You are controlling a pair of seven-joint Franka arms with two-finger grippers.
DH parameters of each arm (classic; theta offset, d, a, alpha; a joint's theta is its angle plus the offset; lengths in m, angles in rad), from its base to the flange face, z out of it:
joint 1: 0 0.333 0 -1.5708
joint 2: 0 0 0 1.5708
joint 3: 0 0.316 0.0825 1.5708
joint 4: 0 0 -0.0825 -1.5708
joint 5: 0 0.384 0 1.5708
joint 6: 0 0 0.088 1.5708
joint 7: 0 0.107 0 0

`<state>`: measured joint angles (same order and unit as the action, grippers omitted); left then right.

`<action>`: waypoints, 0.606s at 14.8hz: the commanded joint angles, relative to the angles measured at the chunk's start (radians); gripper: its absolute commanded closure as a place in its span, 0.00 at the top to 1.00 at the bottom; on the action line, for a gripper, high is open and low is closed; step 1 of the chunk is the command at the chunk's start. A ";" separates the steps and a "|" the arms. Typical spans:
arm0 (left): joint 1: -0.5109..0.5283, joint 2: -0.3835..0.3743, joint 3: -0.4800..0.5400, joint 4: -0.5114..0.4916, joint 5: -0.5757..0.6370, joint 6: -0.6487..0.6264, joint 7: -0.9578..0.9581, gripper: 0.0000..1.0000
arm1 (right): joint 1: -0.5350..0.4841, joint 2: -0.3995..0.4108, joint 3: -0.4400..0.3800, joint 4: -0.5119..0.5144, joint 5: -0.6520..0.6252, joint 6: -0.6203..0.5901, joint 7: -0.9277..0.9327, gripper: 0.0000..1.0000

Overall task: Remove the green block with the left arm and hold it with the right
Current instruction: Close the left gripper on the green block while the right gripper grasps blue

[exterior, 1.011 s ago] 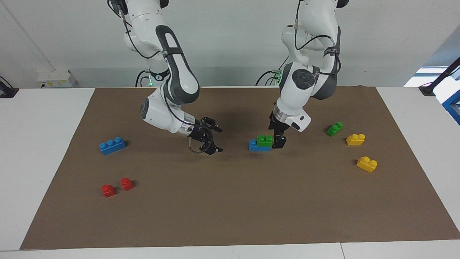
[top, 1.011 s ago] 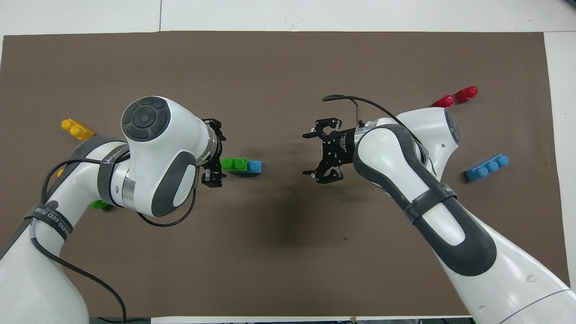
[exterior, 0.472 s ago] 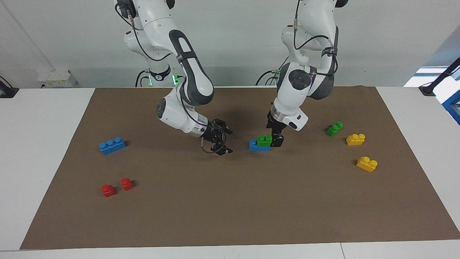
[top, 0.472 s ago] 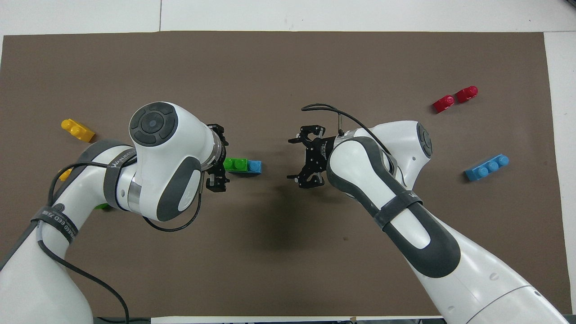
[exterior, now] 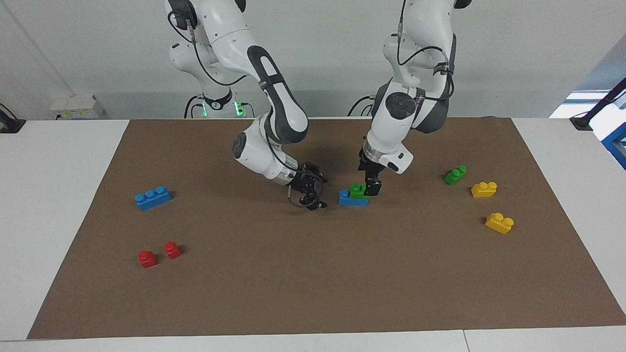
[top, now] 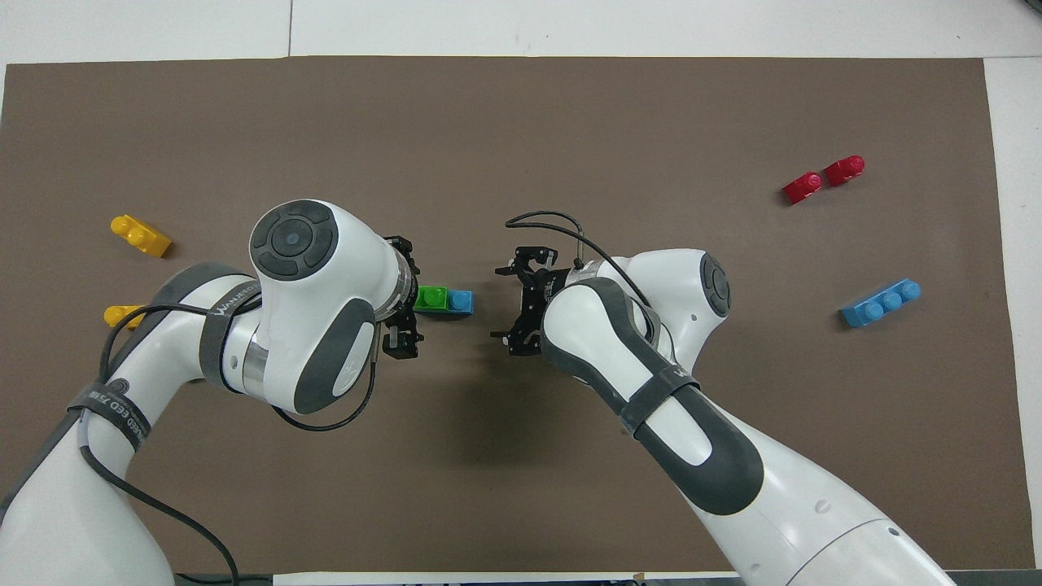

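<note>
The bright-green two-stud block [exterior: 359,191] sits on a blue brick [exterior: 346,199] mid-table; the overhead view shows the green block [top: 430,299] and the blue brick's bare end [top: 461,301]. My left gripper [exterior: 371,186] is well above the green block's end toward the left arm's end of the table. In the overhead view it [top: 404,299] is open, with a finger on each side of that end. My right gripper [exterior: 313,193] is open and empty, low over the mat beside the blue brick's bare end, apart from it; the overhead view shows it too [top: 511,301].
A slimmer darker green brick [exterior: 455,174] and two yellow bricks [exterior: 483,189] [exterior: 499,223] lie toward the left arm's end. A blue three-stud brick [exterior: 153,197] and two red bricks [exterior: 147,258] [exterior: 172,250] lie toward the right arm's end. All rest on a brown mat [exterior: 313,293].
My right gripper has moved toward the stacked bricks, staying open. My left gripper has shifted a little closer onto the green block's end. The bricks have not moved.
</note>
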<state>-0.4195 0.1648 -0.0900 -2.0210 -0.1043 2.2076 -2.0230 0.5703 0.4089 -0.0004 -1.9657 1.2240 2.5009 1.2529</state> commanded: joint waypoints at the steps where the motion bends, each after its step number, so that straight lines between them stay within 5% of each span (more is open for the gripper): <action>1: -0.024 -0.036 0.018 -0.065 -0.006 0.078 -0.023 1.00 | 0.032 0.010 -0.003 0.001 0.038 0.048 -0.010 1.00; 9: -0.025 -0.030 0.018 -0.088 0.012 0.106 -0.022 1.00 | 0.065 0.045 -0.003 0.048 0.095 0.105 -0.009 1.00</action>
<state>-0.4259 0.1626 -0.0880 -2.0670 -0.1031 2.2834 -2.0289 0.6262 0.4383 -0.0002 -1.9460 1.2818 2.5840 1.2529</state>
